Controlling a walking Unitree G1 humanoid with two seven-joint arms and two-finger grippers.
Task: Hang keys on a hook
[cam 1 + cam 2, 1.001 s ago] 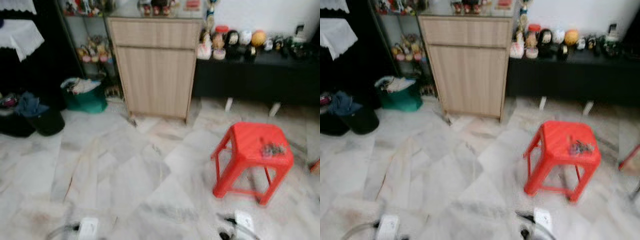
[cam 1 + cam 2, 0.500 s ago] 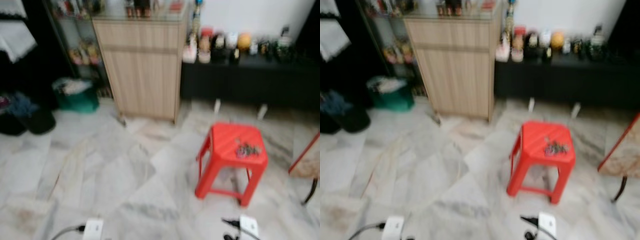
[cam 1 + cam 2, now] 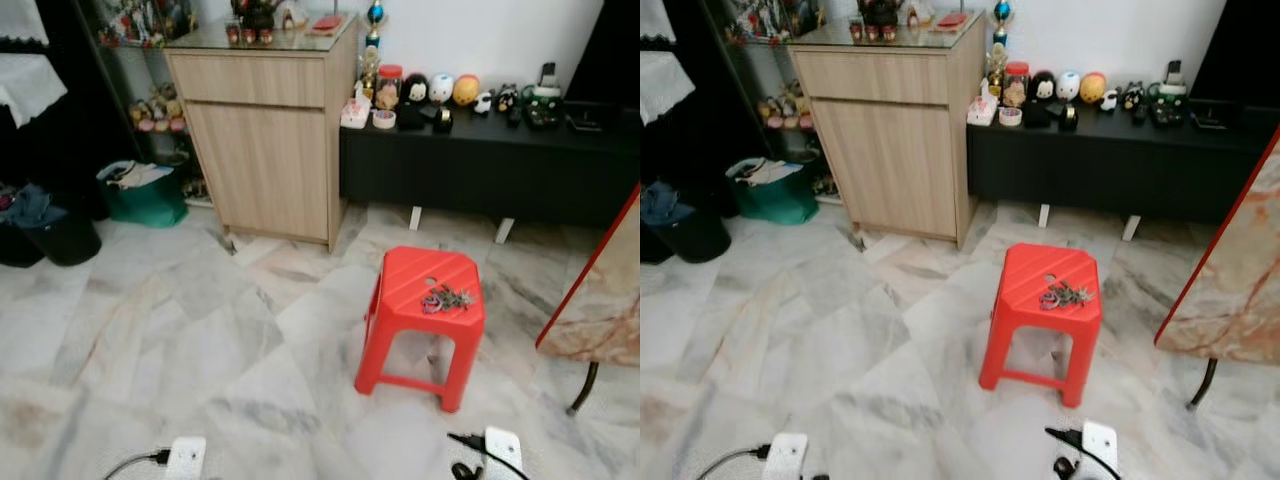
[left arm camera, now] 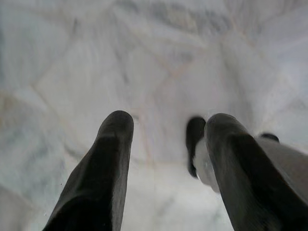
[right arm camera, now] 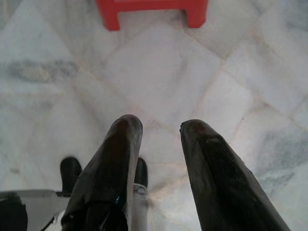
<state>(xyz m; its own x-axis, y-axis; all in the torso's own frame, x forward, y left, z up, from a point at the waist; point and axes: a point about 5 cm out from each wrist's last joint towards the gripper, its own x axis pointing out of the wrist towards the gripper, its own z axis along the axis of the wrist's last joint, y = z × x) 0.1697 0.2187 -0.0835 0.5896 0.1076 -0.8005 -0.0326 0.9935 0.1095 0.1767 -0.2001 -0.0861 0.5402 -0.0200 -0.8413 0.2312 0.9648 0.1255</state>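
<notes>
A bunch of keys point(image 3: 444, 298) lies on top of a red plastic stool point(image 3: 402, 300) that stands on the marble floor, a little right of centre ahead of me. The same keys point(image 3: 1062, 295) rest near the stool's right edge in the right eye view. My left gripper point(image 4: 168, 130) hangs open over bare floor, nothing between its black fingers. My right gripper point(image 5: 161, 127) is open too, pointing down at the floor, with the stool's red feet point(image 5: 154, 9) beyond it.
A wooden cabinet point(image 3: 265, 140) stands at the back, a low black bench point(image 3: 490, 160) with figurines to its right. A marble-topped table edge point(image 3: 600, 300) juts in at right. A green bin point(image 3: 145, 195) and black bin point(image 3: 60, 235) sit at left. My white grippers point(image 3: 185, 455) show below.
The camera has turned right and sharpened: the stool and keys have shifted left toward centre, and the marble table edge has come into view at right.
</notes>
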